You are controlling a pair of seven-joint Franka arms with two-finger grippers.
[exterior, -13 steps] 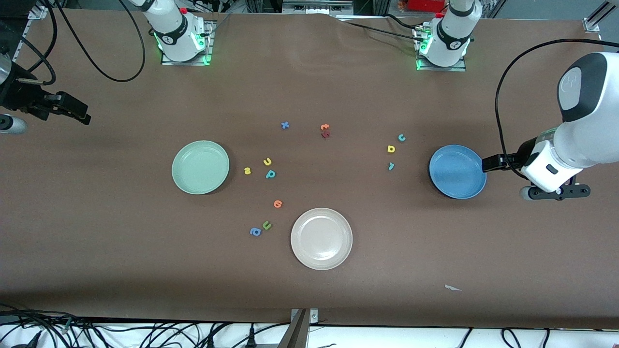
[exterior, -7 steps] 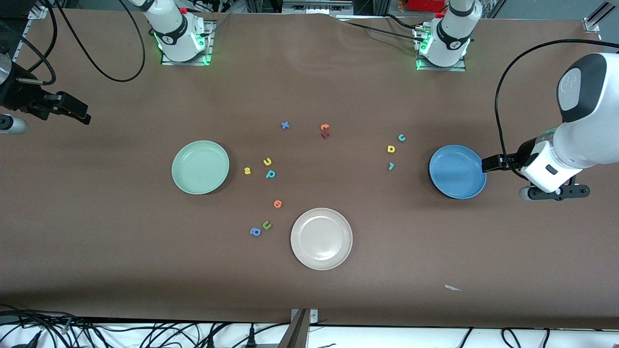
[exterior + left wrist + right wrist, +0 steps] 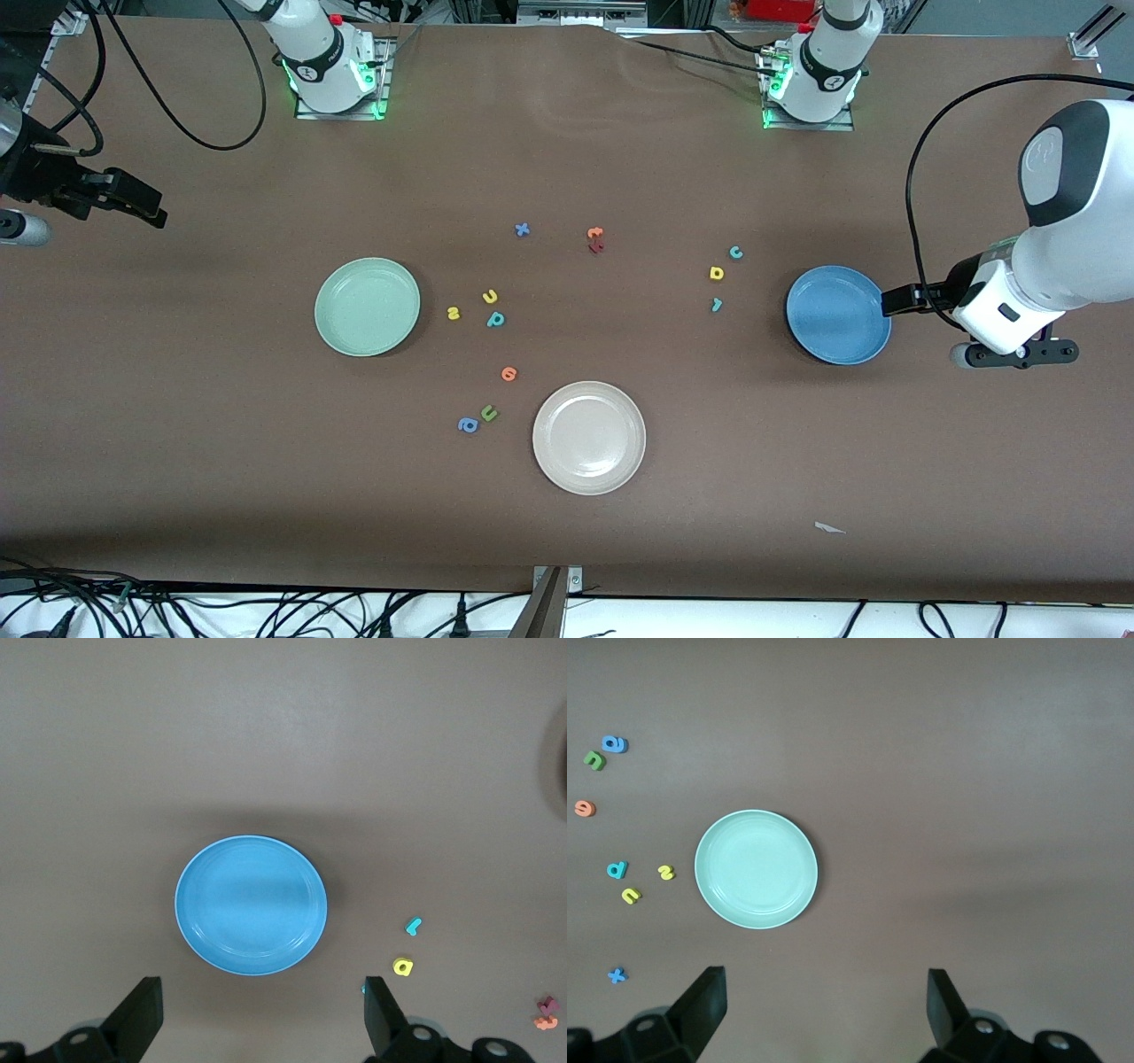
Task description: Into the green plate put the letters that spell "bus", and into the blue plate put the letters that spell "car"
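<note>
The pale green plate lies toward the right arm's end. Beside it are a yellow s, a yellow u and a teal b. Toward the left arm's end lies the blue plate, with a teal c, a yellow a and a teal r close by. My left gripper hangs open and empty, high over the table beside the blue plate. My right gripper is open and empty too, high over its end of the table, looking down on the green plate.
A cream-white plate sits nearest the front camera. Loose letters lie near it: an orange one, a green u and a blue a; far behind it lie a blue x, and an orange and dark red pair. There is a white scrap.
The left arm has stayed practically still. Plates and letters lie as before, and both grippers stay open.
</note>
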